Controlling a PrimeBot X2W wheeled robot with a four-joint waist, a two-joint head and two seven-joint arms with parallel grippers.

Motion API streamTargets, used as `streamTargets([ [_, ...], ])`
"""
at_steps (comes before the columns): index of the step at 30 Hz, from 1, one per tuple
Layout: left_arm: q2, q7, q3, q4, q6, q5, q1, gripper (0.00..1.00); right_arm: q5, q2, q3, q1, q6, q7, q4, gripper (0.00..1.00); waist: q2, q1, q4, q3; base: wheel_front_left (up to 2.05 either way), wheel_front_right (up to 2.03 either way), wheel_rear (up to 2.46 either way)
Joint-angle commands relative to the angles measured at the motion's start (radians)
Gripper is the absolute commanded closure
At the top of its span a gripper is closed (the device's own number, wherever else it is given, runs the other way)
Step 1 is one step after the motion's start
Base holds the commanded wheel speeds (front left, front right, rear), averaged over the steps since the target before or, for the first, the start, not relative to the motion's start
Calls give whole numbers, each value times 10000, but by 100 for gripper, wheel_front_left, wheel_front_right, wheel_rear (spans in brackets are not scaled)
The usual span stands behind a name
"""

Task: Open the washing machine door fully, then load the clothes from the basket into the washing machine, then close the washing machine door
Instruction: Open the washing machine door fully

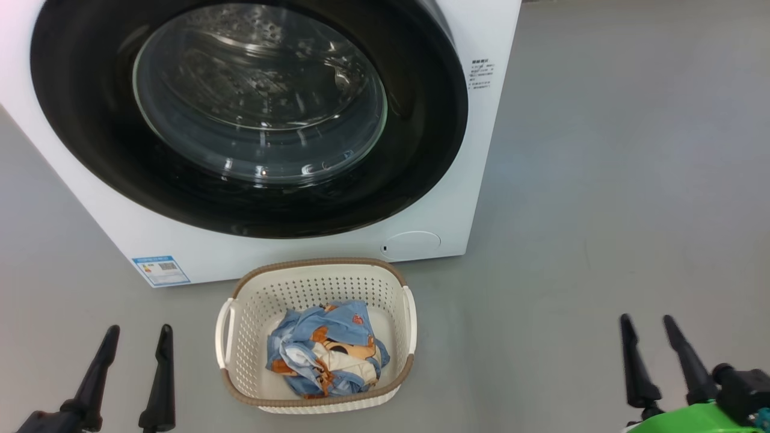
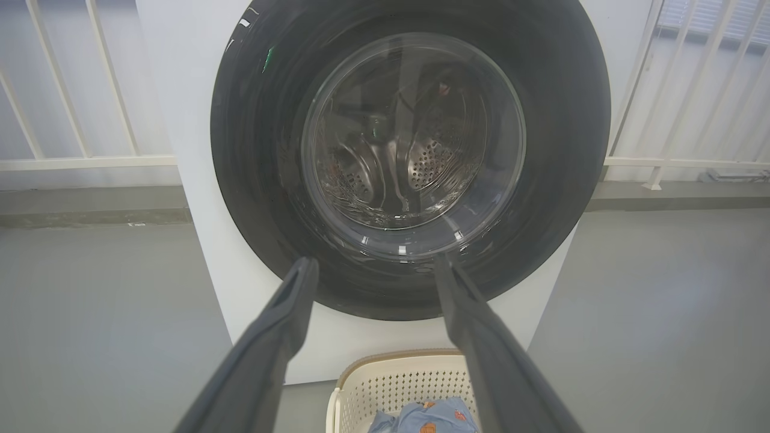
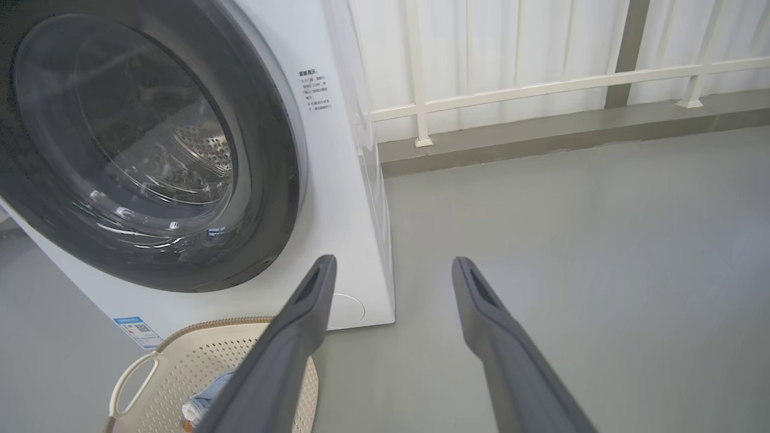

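The door (image 1: pixel 258 102) is shut, with the basket (image 1: pixel 385 282) set on the floor (image 1: pixel 601 180) just before it. The left gripper (image 1: pixel 139 329) and right gripper (image 1: pixel 648 319) are spread and empty; the door's free edge should be caught and swung fully wide.

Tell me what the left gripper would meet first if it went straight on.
The left gripper would probably meet the closed washing machine door, near its window's lower edge; depth is unclear.

I see the washing machine (image 1: pixel 481 180) at twelve o'clock on the floor (image 1: pixel 601 210), the basket (image 1: pixel 319 263) just before it, clothes (image 1: pixel 328 349) inside; left pincer (image 1: pixel 139 329) at seven, right pincer (image 1: pixel 647 319) at five.
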Motion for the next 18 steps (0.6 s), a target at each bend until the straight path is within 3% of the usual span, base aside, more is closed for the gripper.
streamTargets([
  [1, 142, -65, 414, -331, -16, -68, -139, 0, 348, -102, 98, -370, 14, -122, -282, 78, 0, 0, -59, 99, 0, 0, 0],
  [2, 161, -65, 437, -362, -16, -77, -121, 0, 442, -102, 9, -386, 14, -122, -300, 93, 0, 0, -77, 152, 0, 0, 0],
  [3, 179, -65, 469, -399, -16, -96, -110, 0, 819, -102, -111, -427, 14, -122, -298, 100, 0, 0, -99, 210, 0, 0, 0],
  [18, 664, -65, 1008, -999, -16, -423, -180, 0, 4837, -102, -1886, -1579, 14, -122, 113, 100, 0, 0, -371, 1452, 0, 0, 0],
])
